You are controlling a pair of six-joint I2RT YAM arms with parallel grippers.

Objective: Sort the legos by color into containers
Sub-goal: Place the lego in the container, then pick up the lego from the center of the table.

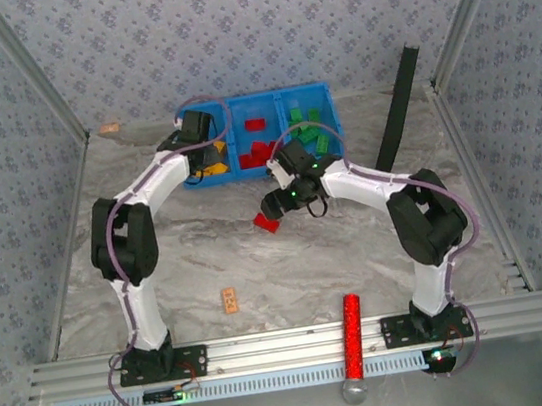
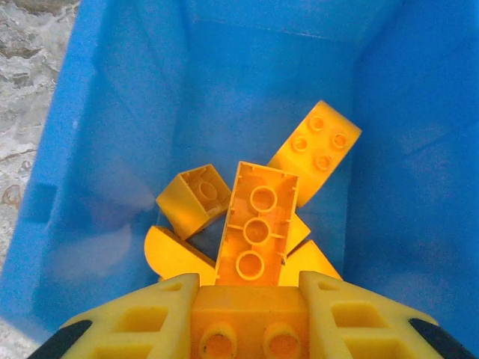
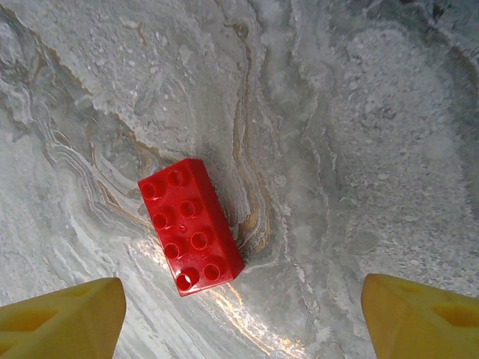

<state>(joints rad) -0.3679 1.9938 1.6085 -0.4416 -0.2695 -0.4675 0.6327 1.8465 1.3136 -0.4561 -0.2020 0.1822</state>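
Left claw [image 2: 247, 292]: closed narrow on one yellow brick [image 2: 247, 329], hanging inside the end bin [image 2: 112, 149], with the yellow pile [image 2: 258, 224] just beneath it
Right claw [image 3: 239, 321]: spread wide and empty, one red brick [image 3: 191, 224] flat on the table [image 3: 374, 149] just ahead of its fingers
Beyond that claw: reds [image 1: 262, 150] in the middle bin [image 1: 252, 97], greens [image 1: 308, 137] in the far bin [image 1: 307, 88]
Judged outstanding: release the yellow, bin the lone red
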